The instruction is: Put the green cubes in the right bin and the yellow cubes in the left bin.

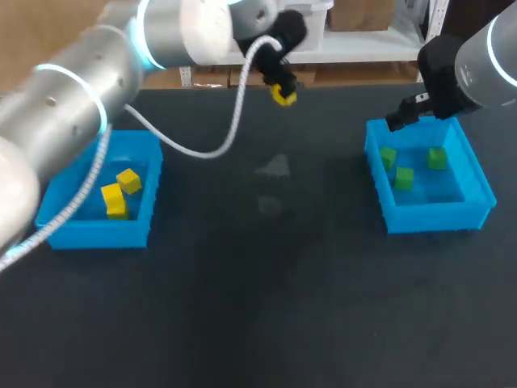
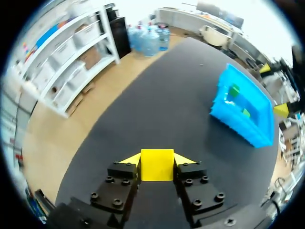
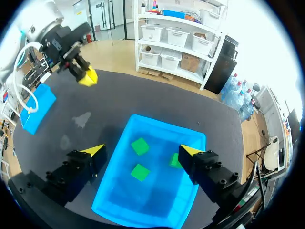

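Note:
My left gripper hangs above the table's far middle, shut on a yellow cube clamped between its fingers; the same cube shows in the right wrist view. Three more yellow cubes lie in the left bin. My right gripper stands open above the right bin, which holds three green cubes. In the right wrist view the green cubes lie below and between its spread fingers. The right bin also shows ahead of the left gripper.
The table is a dark mat. A white cable loops from my left arm down over the table and across the left bin. Faint smudges mark the mat's middle.

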